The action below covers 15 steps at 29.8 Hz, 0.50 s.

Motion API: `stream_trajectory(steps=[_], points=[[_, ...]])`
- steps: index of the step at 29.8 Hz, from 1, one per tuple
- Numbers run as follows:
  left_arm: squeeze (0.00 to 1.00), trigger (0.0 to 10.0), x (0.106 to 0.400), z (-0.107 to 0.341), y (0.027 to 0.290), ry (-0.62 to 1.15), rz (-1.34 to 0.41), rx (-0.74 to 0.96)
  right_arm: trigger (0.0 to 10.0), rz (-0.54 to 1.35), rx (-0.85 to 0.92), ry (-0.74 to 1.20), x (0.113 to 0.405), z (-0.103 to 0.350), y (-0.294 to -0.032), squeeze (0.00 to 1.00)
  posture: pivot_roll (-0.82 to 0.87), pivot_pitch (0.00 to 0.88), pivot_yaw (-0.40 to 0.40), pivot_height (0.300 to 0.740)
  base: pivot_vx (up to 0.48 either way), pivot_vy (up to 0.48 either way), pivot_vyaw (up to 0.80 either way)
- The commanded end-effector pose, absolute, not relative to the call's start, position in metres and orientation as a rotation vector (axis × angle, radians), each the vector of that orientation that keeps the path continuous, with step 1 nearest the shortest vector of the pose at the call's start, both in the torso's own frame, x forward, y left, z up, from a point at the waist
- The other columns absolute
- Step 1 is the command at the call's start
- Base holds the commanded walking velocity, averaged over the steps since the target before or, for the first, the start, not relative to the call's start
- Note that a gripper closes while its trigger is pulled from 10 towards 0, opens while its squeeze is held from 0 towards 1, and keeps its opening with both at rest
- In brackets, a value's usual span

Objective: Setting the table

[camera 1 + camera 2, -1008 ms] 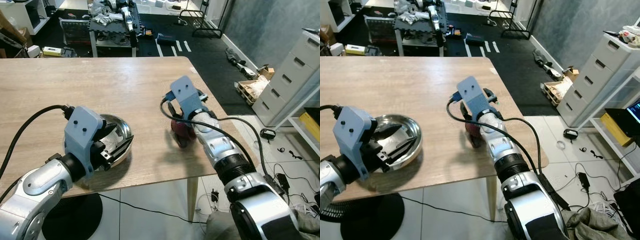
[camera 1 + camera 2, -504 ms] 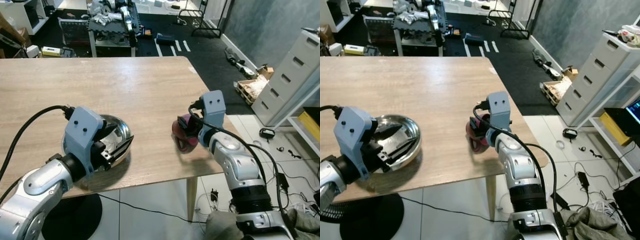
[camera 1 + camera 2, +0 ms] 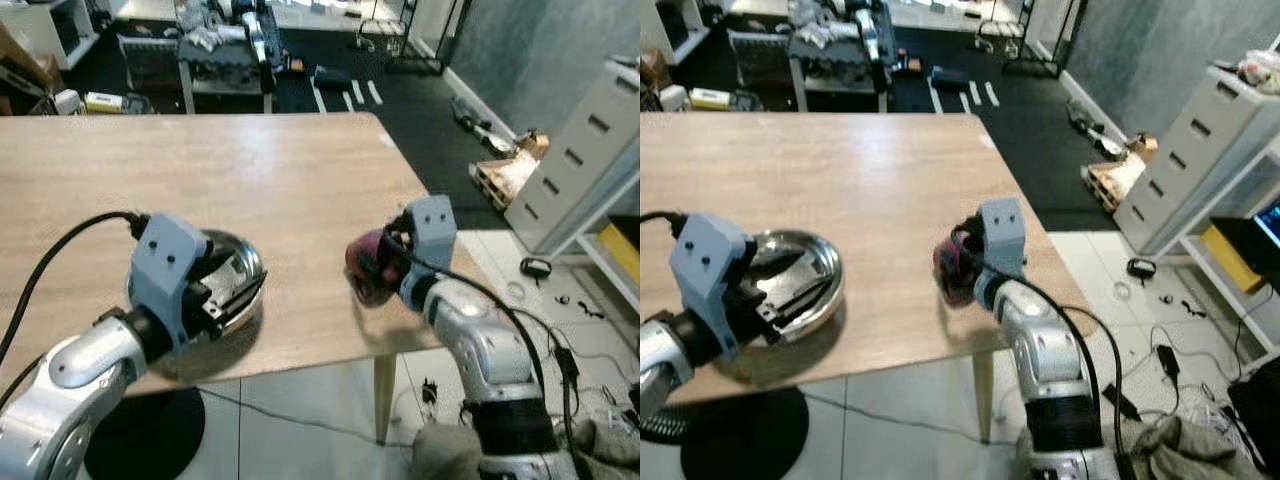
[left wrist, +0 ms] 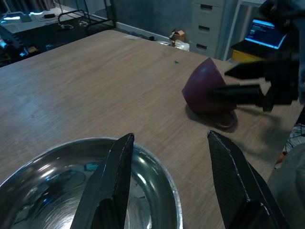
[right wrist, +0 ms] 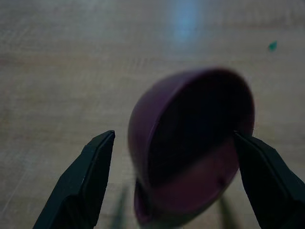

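Maroon plastic mug (image 5: 190, 143), tipped on its edge mid-frame, sits between the right gripper (image 5: 176, 176)'s spread fingers, so centre it before closing; the left gripper (image 4: 167, 186) hovers spread over the shiny steel bowl (image 4: 52, 191).

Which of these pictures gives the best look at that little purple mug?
The left wrist view: the purple mug sits tipped on its side on the table, seen whole and sharp. The right wrist view shows its hollow close but blurred; the eye views show it small beside the right gripper.
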State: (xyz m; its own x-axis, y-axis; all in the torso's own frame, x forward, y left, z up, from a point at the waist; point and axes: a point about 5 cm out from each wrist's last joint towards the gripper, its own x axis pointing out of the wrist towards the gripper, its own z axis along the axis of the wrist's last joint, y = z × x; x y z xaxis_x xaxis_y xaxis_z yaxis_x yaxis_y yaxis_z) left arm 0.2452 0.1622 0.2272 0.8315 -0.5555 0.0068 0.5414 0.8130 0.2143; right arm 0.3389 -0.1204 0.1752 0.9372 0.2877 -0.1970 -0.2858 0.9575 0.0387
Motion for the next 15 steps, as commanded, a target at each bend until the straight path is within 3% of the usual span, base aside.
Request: stream_trajectory(steps=[1, 3, 4, 6, 7, 8, 9, 10, 15], points=[[0.0, 10.0, 0.245, 0.225, 0.161, -0.064, -0.599, 0.212, 10.0, 0.306, 0.017, 0.218, 0.336, 0.172, -0.117, 0.0, 0.12, 0.06, -0.018, 0.74, 0.0, 0.0, 0.0], [0.0, 10.0, 0.246, 0.226, 0.161, -0.065, -0.598, 0.213, 10.0, 0.32, 0.016, 0.233, 0.335, 0.167, -0.111, 0.0, 0.13, 0.058, -0.017, 0.74, 0.0, 0.0, 0.0], [0.0, 10.0, 0.246, 0.226, 0.162, -0.065, -0.597, 0.215, 4.8, 0.326, 0.017, 0.238, 0.334, 0.166, -0.108, 0.0, 0.13, 0.056, -0.018, 0.74, 0.0, 0.0, 0.0], [0.0, 10.0, 0.246, 0.226, 0.162, -0.065, -0.596, 0.216, 4.8, 0.328, 0.022, 0.239, 0.334, 0.164, -0.106, 0.0, 0.13, 0.056, -0.017, 0.74, 0.0, 0.0, 0.0], [0.0, 10.0, 0.246, 0.226, 0.162, -0.066, -0.594, 0.217, 4.1, 0.328, 0.027, 0.233, 0.336, 0.164, -0.102, 0.0, 0.13, 0.053, -0.016, 0.74, 0.0, 0.0, 0.0], [0.0, 10.0, 0.246, 0.226, 0.162, -0.066, -0.594, 0.218, 1.8, 0.324, 0.03, 0.228, 0.337, 0.164, -0.1, 0.0, 0.13, 0.05, -0.016, 0.74, 0.0, 0.0, 0.0], [0.0, 10.0, 0.246, 0.226, 0.163, -0.066, -0.593, 0.218, 0.5, 0.321, 0.036, 0.221, 0.339, 0.164, -0.098, 0.0, 0.13, 0.05, -0.016, 0.74, 0.0, 0.0, 0.0], [0.0, 10.0, 0.246, 0.226, 0.163, -0.066, -0.592, 0.218, 0.0, 0.316, 0.003, 0.196, 0.341, 0.167, -0.095, 0.0, 0.14, 0.045, -0.016, 0.74, 0.0, 0.0, 0.0], [0.0, 10.0, 0.247, 0.227, 0.163, -0.071, -0.587, 0.219, 0.0, 0.323, -0.121, 0.105, 0.349, 0.173, -0.085, 0.0, 0.14, 0.037, -0.017, 0.74, 0.0, 0.0, 0.0]])
